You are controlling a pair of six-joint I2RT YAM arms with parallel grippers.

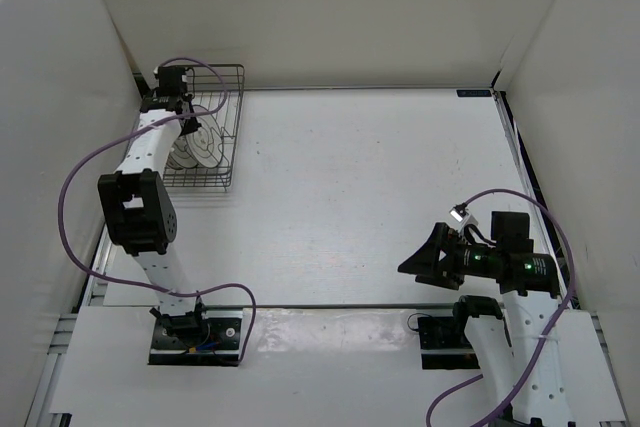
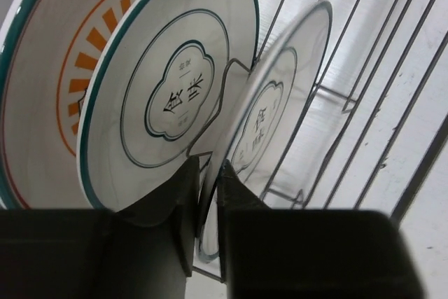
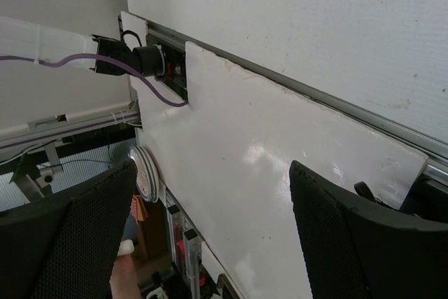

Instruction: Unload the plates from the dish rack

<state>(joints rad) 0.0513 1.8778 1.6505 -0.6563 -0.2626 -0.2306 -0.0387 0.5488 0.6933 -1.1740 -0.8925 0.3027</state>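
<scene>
1. top external view: the dish rack (image 1: 232,127) sits at the far left corner of the surface (image 1: 380,177), and my left arm is stretched out over it with the left gripper (image 1: 190,125) down among the plates.
2. left wrist view: three plates stand on edge in the rack. the sunburst plate (image 2: 49,103) is furthest left, the middle ringed plate (image 2: 168,96) is next to it, and the nearest ringed plate (image 2: 273,117) is on the right.
3. a divider tine (image 2: 222,96) rises between the two ringed plates.
4. the left gripper (image 2: 208,173) is clenched on the lower rim of the nearest ringed plate, with one finger on each face.
5. the right gripper (image 1: 420,252) hangs over the near right of the surface, well apart from the rack. in its wrist view its fingers (image 3: 364,236) are spread wide with nothing between them.
</scene>
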